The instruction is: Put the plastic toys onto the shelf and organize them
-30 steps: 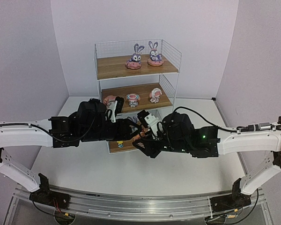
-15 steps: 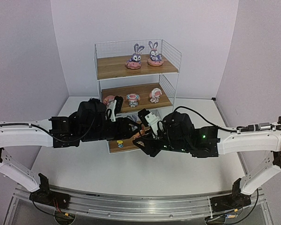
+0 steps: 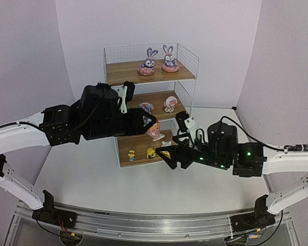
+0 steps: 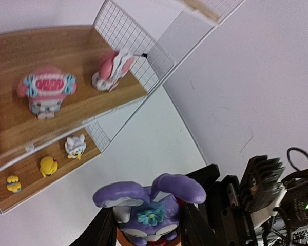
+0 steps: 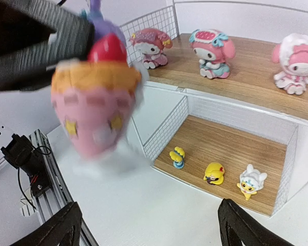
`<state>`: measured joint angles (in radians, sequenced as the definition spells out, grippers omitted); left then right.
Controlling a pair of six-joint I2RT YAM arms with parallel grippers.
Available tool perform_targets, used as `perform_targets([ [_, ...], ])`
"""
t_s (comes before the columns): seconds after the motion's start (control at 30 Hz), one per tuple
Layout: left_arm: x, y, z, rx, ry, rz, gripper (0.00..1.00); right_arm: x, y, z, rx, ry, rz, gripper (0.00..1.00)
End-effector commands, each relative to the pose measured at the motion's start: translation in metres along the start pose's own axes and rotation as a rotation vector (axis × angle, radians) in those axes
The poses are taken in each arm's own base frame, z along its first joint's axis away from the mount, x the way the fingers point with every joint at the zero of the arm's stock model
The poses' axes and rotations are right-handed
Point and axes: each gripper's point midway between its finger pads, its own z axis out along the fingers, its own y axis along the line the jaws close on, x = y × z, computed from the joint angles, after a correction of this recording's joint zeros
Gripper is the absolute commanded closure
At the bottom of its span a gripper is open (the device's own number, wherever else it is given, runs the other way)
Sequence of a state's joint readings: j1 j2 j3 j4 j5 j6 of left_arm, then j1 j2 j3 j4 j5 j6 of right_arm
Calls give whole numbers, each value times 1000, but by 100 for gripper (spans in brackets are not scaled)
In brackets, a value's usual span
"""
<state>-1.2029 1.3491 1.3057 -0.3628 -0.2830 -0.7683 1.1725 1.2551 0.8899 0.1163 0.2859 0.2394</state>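
My left gripper [image 3: 152,126] is shut on a purple long-eared bunny [image 3: 155,131] with a pink base, held in the air in front of the shelf [image 3: 124,72]. In the left wrist view the bunny [image 4: 150,207] sits between the black fingers [image 4: 100,230]. My right gripper [image 3: 170,155] is open and empty, just right of and below the bunny. In the right wrist view the bunny's base [image 5: 95,113] is blurred. Two more bunnies [image 3: 147,65] stand on the top board. Three pink-and-white toys [image 5: 211,50] stand on the middle board and three yellowish ones [image 5: 214,173] on the bottom board.
White wire mesh [image 3: 187,56] closes the shelf's back and right side, and its front is open. The white table [image 3: 143,189] stretches between the shelf and the arm bases. Lilac walls stand close behind and at both sides.
The right gripper has opened, let go of the bunny and drawn back to the right. The left gripper has tightened on the bunny and risen with it in front of the middle board.
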Motion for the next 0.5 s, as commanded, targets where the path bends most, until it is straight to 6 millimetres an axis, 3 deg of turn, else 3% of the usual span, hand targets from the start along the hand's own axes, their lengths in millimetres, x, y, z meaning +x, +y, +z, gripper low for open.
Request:
perform_targets([
  [0.0,-46,-27,-21,-18,-89,108,100,-16,-12,-42,12,-114,55,10],
  [0.1,-61,-52,-29,42,-101,168,100,-15,-23,-61,38,-153,72,9],
  [0.2,-91,-74,-47,73,-165,207,100,-13,-35,-71,83,-180,83,9],
  [0.33,-126,-88,-62,37,-247,256,100,-6,-41,-70,112,-170,81,9],
  [0.47,-149,-93,-64,-31,-293,299,100,-1,-45,-64,138,-149,73,9],
])
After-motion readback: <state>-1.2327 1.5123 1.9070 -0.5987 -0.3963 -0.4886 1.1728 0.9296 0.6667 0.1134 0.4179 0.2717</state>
